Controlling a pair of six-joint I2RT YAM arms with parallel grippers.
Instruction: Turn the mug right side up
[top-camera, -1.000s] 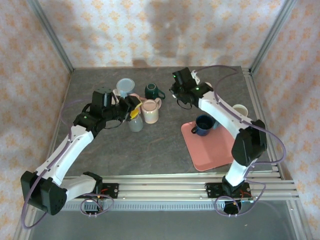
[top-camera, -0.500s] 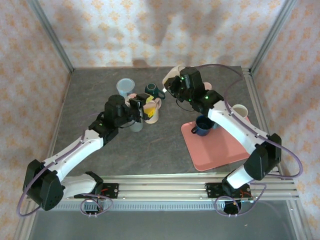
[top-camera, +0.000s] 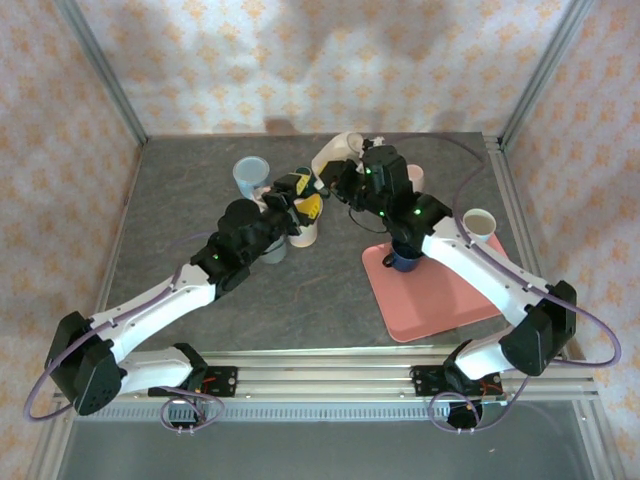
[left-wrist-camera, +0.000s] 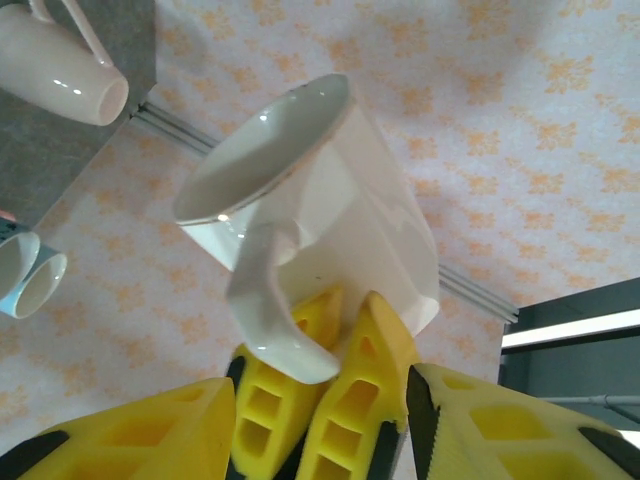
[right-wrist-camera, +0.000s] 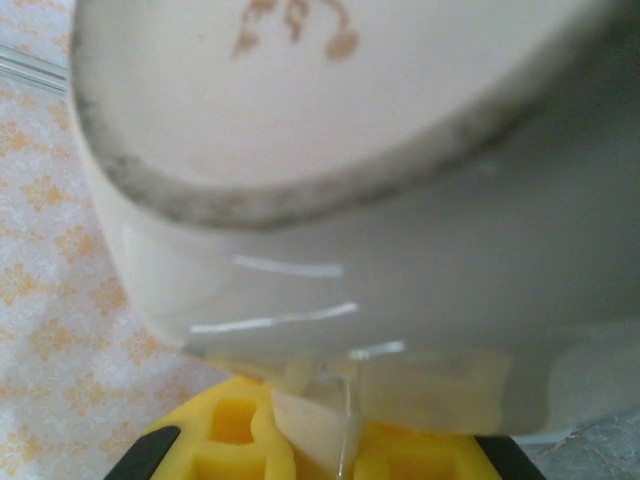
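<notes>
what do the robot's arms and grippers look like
Both the left arm and right arm have white links with black joints, and thin purple cables loop alongside. The fingers are yellow blocks with hollow cells and black trim.

Cream wallpaper (top-camera: 300, 70) dotted with orange flower motifs closes the cell at 9, 12 and 3 o'clock, slanting aluminium posts (top-camera: 102, 70) rise at 11 and 1 o'clock, and the evenly lit grey stone-look tabletop (top-camera: 320, 300) meets silver rails (top-camera: 330, 372) at 6 o'clock.
</notes>
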